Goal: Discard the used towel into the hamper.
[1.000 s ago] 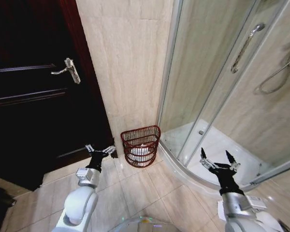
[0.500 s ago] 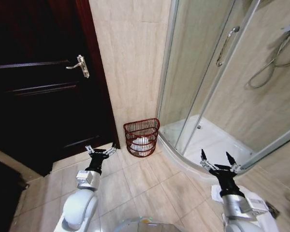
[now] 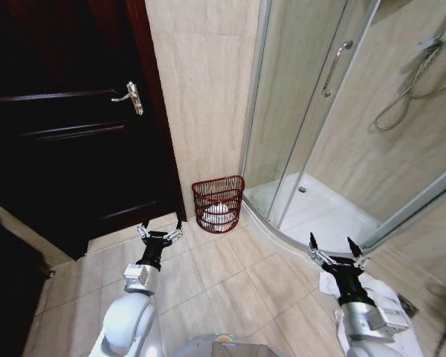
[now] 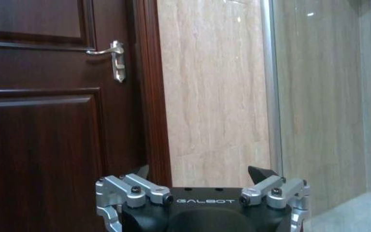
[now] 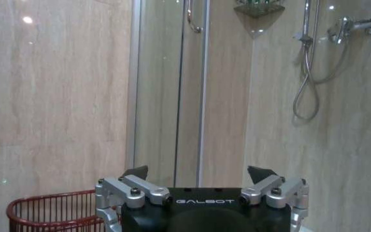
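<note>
Both grippers hang open and empty over the tiled floor, with the hamper at the far wall.

The hamper (image 3: 218,203) stands on the floor against the beige wall, between the dark door (image 3: 67,134) on the left and the glass shower enclosure (image 3: 312,126) on the right; something white lies inside it. The left gripper (image 3: 160,233) hovers near the door's foot, fingers spread wide, holding nothing. The right gripper (image 3: 336,253) hovers by the shower's curved base, jaws equally wide apart and empty, above a white cloth (image 3: 334,286) on the floor.
</note>
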You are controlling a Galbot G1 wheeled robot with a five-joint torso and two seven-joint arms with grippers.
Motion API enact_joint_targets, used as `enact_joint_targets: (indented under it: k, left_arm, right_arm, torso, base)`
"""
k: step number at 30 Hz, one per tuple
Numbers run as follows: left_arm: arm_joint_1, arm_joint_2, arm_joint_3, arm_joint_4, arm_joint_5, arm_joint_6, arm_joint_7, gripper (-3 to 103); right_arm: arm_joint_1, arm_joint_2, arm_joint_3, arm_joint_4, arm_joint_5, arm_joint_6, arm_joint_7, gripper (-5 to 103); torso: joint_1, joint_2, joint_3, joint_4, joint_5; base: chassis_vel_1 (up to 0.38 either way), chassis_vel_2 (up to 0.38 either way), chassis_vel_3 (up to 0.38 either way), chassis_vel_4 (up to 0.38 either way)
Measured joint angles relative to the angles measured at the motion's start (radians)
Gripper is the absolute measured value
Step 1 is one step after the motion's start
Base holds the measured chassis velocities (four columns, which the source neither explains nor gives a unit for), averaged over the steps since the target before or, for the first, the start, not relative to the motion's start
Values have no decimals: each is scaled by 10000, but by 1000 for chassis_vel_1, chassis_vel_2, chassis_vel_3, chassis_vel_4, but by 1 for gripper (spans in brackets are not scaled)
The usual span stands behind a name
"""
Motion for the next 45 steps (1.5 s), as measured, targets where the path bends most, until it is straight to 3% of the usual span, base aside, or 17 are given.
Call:
enact_joint_targets:
  k: [16,31,45]
  left_arm:
    - [-322,67,456,380,-22,-45,29,100]
    - [-321,114,425,402,-148,-132,43,100]
    - [-251,79,434,318,-149,-159,51,100]
  right_arm:
    - [65,340,32,-320,-189,424,76,100]
    - [-127,421,17,-194,-81,27,320,100]
    - [-198,418,148,-125,248,274,355,100]
  torso:
    - [-2,1,-2,0,-1]
    - [1,0,0,-1,-1]
    - [0,0,0,0,0]
  base:
    - [86,-91,-97,89]
    - [0,0,0,0]
    - [-29,-30,28,28]
